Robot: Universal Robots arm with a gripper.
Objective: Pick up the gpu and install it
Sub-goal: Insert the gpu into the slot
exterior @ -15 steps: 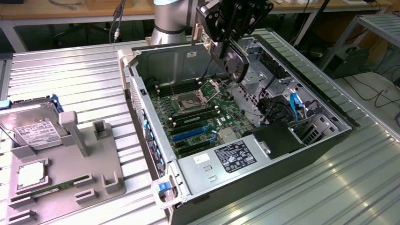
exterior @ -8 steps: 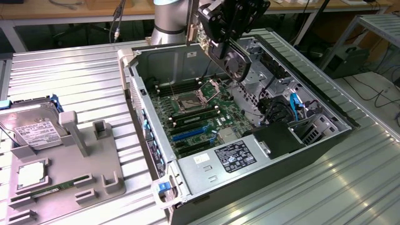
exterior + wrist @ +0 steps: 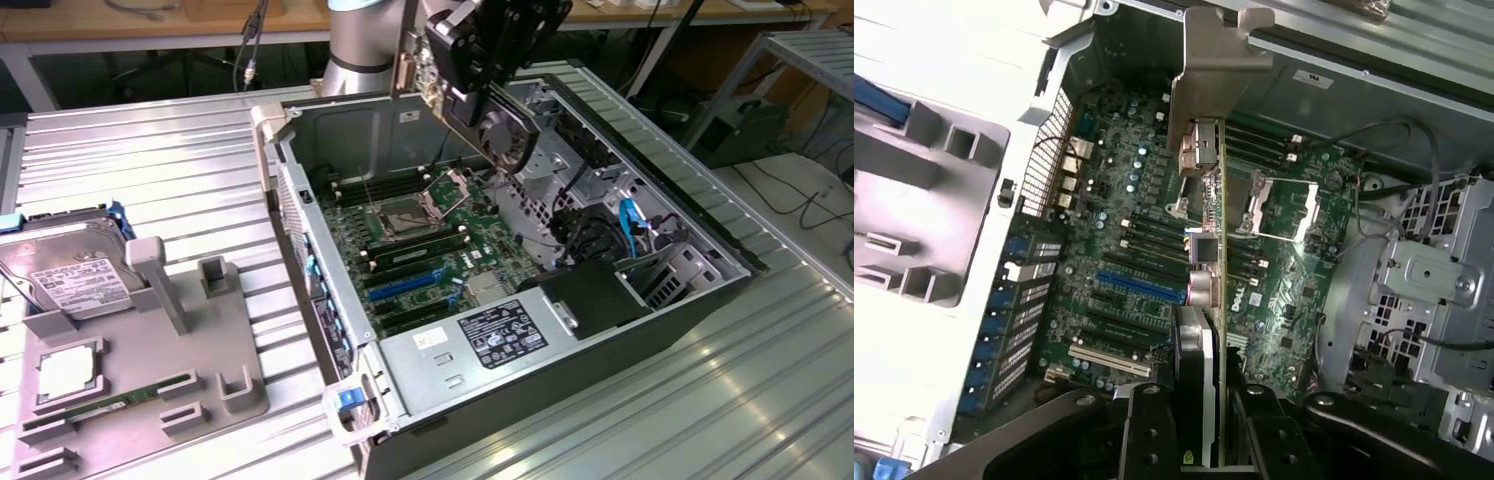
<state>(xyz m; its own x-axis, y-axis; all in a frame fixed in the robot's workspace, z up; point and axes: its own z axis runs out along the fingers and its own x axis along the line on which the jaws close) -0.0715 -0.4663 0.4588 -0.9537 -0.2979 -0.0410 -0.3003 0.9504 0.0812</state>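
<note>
The claw (image 3: 474, 90) is clenched on the gpu (image 3: 505, 135), holding it in the air over the far end of the open computer case (image 3: 334, 130), which sits on the desk (image 3: 160, 160). The card hangs straight below the claw, edge-on between the fingers (image 3: 1154, 430). Its long axis looks to run down and away from the grip, with the silver bracket (image 3: 1214, 60) at the upper end. The blue slot (image 3: 400, 287) lies nearer and towards the exterior view's left, well apart from the card. From the wrist view, the card's length seems to cross the slot's line, not follow it.
</note>
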